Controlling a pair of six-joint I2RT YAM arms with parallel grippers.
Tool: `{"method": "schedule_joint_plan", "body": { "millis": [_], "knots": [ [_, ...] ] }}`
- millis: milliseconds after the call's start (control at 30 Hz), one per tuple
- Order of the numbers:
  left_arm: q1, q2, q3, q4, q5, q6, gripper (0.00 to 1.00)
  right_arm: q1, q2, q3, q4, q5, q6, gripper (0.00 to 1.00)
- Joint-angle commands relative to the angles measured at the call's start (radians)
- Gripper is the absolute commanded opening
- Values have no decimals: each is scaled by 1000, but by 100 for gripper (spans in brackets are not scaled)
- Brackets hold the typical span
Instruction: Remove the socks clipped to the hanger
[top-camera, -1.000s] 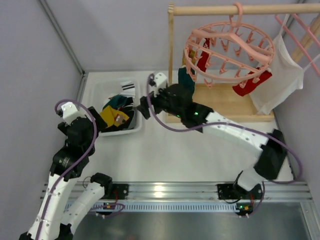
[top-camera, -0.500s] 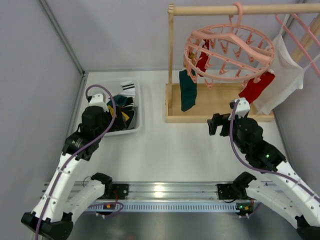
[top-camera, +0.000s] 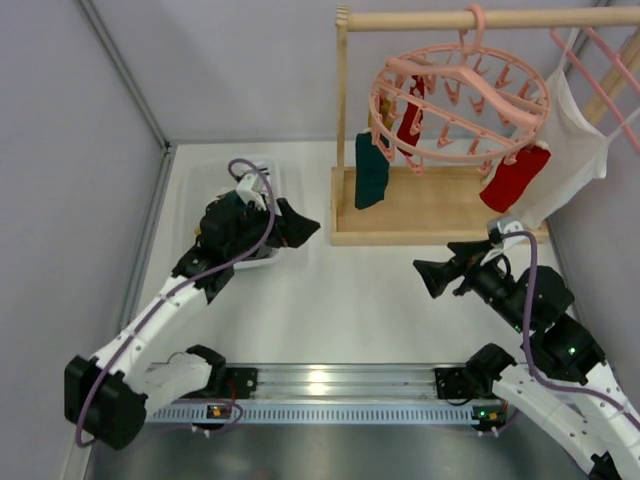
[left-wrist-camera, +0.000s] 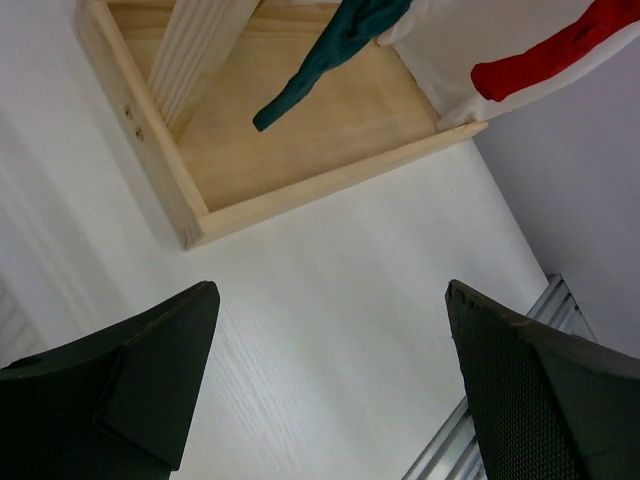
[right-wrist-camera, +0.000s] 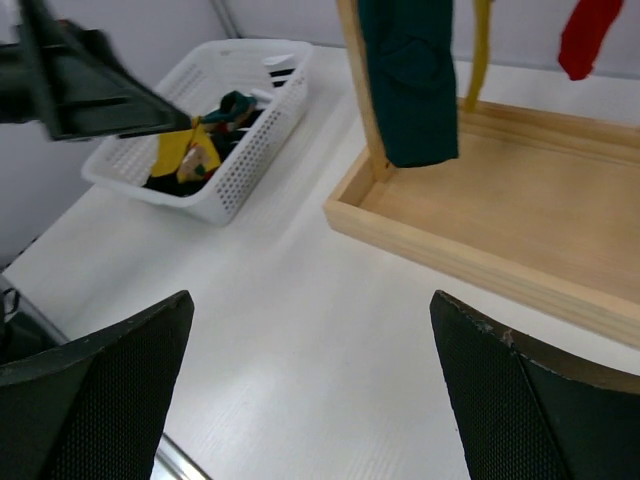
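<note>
The round pink clip hanger (top-camera: 460, 100) hangs from the wooden rail. A dark teal sock (top-camera: 371, 170) is clipped at its left, a red sock (top-camera: 515, 175) at its right, and another red sock (top-camera: 410, 110) and a mustard sock (top-camera: 383, 120) at the back left. My left gripper (top-camera: 305, 228) is open and empty, between the basket and the rack base. It points at the teal sock tip (left-wrist-camera: 320, 65) and the red sock (left-wrist-camera: 560, 50). My right gripper (top-camera: 432, 275) is open and empty, in front of the rack. It faces the teal sock (right-wrist-camera: 410, 80).
A white basket (right-wrist-camera: 250, 150) holding loose socks sits at the left, partly under my left arm. The wooden rack's tray base (top-camera: 440, 210) stands at the back right. A large white shirt (top-camera: 575, 150) hangs on a separate pink hanger at the right.
My left gripper has swung right from over the basket toward the rack base. My right arm has pulled back from the basket to the right front of the table.
</note>
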Motion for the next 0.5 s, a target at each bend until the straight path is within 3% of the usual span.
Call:
{"method": "schedule_joint_plan", "body": {
  "millis": [0,167,267,467],
  "knots": [
    [-17,178,30,393,52,1,98,-10,-46,14,36,-183,10,97],
    [-23,462,157,547,99,56,98,-10,-109,9,35,-269,10,99],
    [-40,538,211,623,107,87,98,-12,-121,0,38,-280,-2,99],
    [-158,667,288,667,-44,193,98,-10,-96,-15,50,-286,-22,99]
  ]
}}
